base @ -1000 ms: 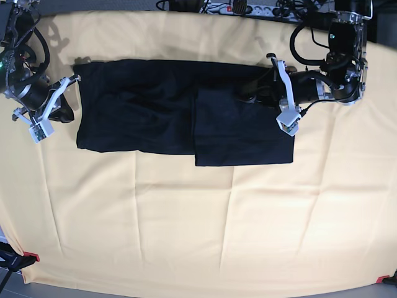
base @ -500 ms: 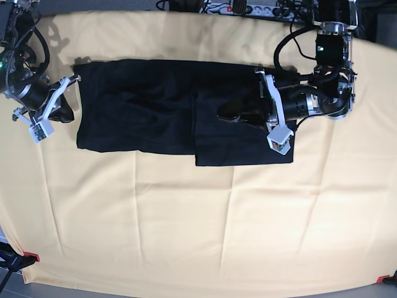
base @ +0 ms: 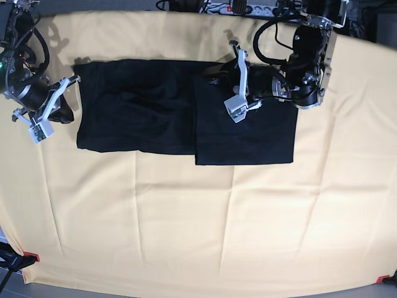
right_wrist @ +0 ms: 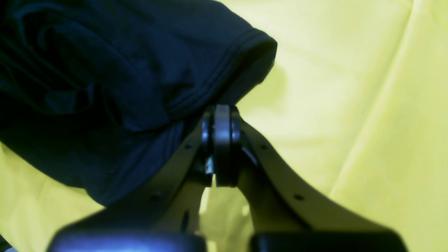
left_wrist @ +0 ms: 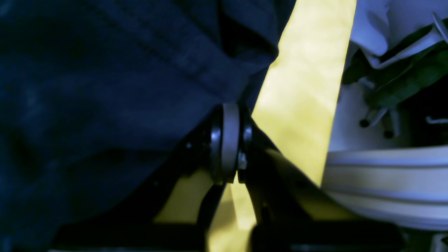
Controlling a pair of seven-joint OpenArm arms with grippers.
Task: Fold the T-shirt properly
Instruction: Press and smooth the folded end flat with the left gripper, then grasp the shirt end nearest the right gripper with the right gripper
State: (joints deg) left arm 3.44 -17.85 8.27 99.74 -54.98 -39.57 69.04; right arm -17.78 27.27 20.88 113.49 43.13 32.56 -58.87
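Observation:
The black T-shirt [base: 149, 105] lies flat at the back of the yellow tablecloth [base: 186, 217], its right part folded over as a second layer [base: 248, 136]. My left gripper [base: 214, 79] is shut at the shirt's back edge. In the left wrist view the fingertips [left_wrist: 227, 140] meet where the shirt's edge [left_wrist: 140, 87] ends, and I cannot tell whether cloth is pinched. My right gripper [base: 67, 115] is at the shirt's left edge. In the right wrist view it [right_wrist: 220, 140] is shut on nothing.
A power strip and cables [base: 236, 7] lie along the table's back edge. Red clamps hold the cloth at the front corners [base: 31, 256] [base: 381, 279]. The cloth in front of the shirt carries nothing. White arm parts [left_wrist: 385, 182] fill the left wrist view's right side.
My left arm has swung from the shirt's right end across the folded layer to its back edge near the middle. The right arm and the shirt's outline have not moved.

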